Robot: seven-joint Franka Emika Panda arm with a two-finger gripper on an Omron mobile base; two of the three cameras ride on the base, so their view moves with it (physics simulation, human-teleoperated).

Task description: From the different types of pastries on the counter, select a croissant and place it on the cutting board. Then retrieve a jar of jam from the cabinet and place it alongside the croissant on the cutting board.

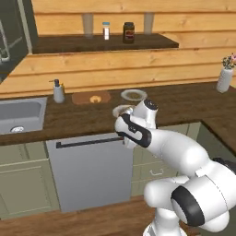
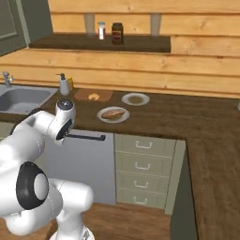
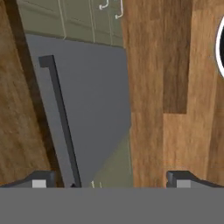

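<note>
Cabinet: the cabinet sits up at the far left, door swung open, but the jam inside (no jar to be seen) looks untouched.
Sink: grey basin set into the table, soap bottle standing just beside it.
Cutting board: and here's the good news, the cutting board lies right of the soap bottle with the croissant resting on it; the first half looks done.
Plates: one plate carries the brown bread roll, left where it belongs; an emptier plate waits just behind.
Shelf: dark jar with a red label and a white shaker up top (neither is the jam).
Claw: the claw hangs over the dishwasher front and table edge, fingers spread wide, gripping nothing.
Remaining: fetch the jam, set it beside the croissant.
</note>
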